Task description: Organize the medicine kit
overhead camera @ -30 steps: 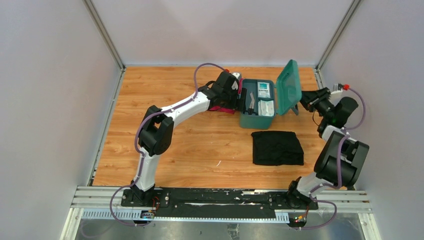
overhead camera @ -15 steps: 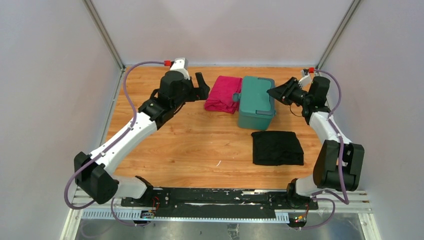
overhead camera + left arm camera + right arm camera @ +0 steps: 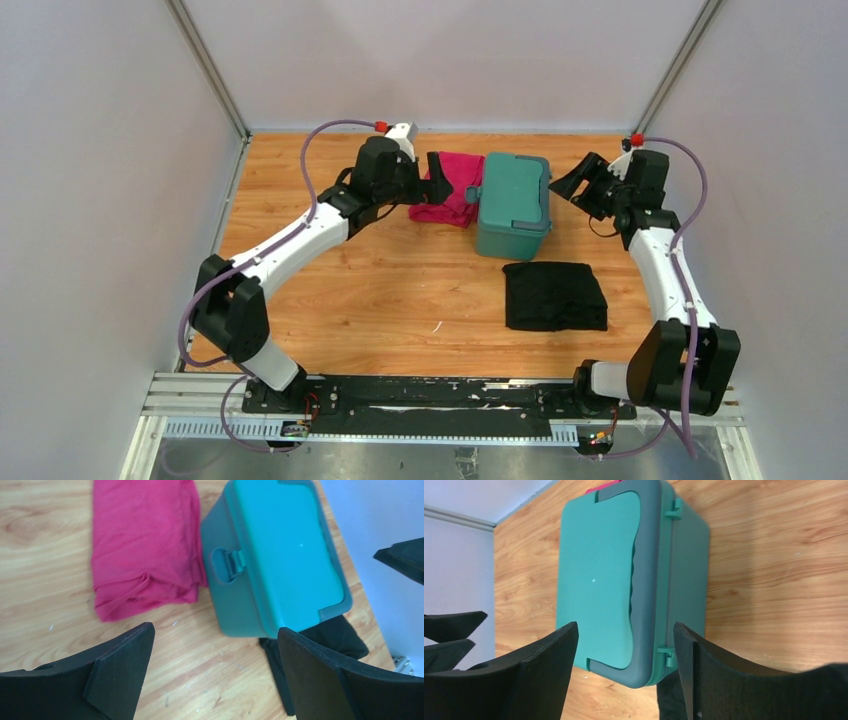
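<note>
Either side of the closed medicine kit (image 3: pixel 513 195), left pincer (image 3: pixel 436 178) and right pincer (image 3: pixel 572 183) stand spread, empty; I advise moving both in to the kit.

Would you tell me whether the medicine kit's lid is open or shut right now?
Shut. The lid of the medicine kit lies flat on the box in every view; whether the latch is fastened, I cannot tell.

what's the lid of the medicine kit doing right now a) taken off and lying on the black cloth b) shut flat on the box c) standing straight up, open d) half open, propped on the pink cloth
b: the medicine kit has its lid lying flat on the box in all three views, with nothing of the inside showing.
</note>
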Controlling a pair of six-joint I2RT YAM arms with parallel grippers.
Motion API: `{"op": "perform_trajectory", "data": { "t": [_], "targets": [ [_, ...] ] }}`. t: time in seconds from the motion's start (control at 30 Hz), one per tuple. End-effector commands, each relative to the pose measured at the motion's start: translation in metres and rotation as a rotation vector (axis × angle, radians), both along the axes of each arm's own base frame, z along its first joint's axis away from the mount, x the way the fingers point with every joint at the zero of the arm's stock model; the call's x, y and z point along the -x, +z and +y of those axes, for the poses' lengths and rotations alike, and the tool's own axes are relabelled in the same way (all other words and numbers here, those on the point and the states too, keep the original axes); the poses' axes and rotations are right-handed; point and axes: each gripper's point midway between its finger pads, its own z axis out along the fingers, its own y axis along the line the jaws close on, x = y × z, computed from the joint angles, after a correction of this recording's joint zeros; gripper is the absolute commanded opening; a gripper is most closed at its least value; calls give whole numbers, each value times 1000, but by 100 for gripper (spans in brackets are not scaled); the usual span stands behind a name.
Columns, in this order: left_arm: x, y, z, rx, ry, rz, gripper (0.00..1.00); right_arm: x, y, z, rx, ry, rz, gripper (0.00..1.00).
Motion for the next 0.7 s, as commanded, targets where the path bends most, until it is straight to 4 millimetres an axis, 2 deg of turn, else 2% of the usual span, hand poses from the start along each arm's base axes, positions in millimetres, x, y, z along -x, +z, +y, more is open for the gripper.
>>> {"op": "perform_trajectory", "data": {
  "t": [0.0,0.07,0.1,0.17,0.4,0.67],
  "targets": [
    [-15,30,-28,100,-92,-105,100,1,-16,-15,89,-53,87,76],
    [-24,36,-38,126,-108,-127,100,-3,-21,-11,72,-34,106,78],
    [-28,33,-42,126,-117,-116,100,-5,-23,-9,64,-23,117,83],
    [-34,22,-50,126,-133,-89,100,-8,-27,-5,68,-4,136,86],
    [-50,0,-72,179,-151,-43,100,-21,-40,13,42,70,178,87],
    [-66,-36,-87,183,-142,68,100,-29,-60,27,35,119,236,86]
  ]
}}
